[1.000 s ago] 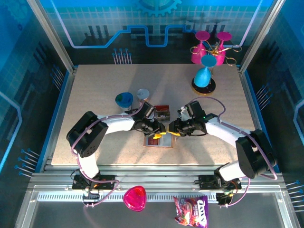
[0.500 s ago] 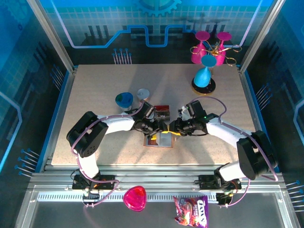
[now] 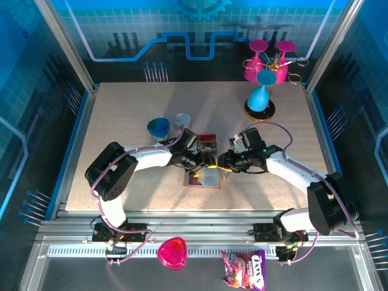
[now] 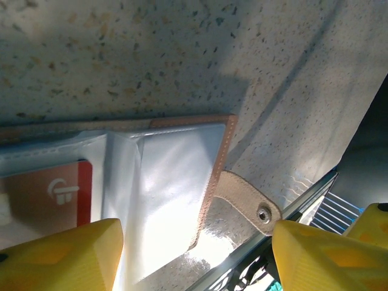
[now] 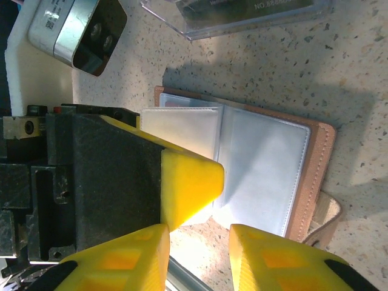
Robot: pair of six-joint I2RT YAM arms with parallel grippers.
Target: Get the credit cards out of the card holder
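Both arms bent inward, wrists meeting over mid-table [image 3: 121, 109]. Left gripper [image 4: 197, 242] low over card holder [image 4: 176, 163], jaws wide, empty. Right gripper [image 5: 199, 242] alongside, jaws narrow, seemingly nothing between. Card holder lies open flat; red card [image 4: 54, 194] sits in its clear sleeve. Clear case [image 5: 242, 15] just beyond, contents dark, unclear.

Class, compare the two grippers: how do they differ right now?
The left gripper has its jaws wide apart; the right gripper leaves a narrow gap. The left reaches the card holder from the left, the right from the right. Both have yellow fingers and sit at the card holder.
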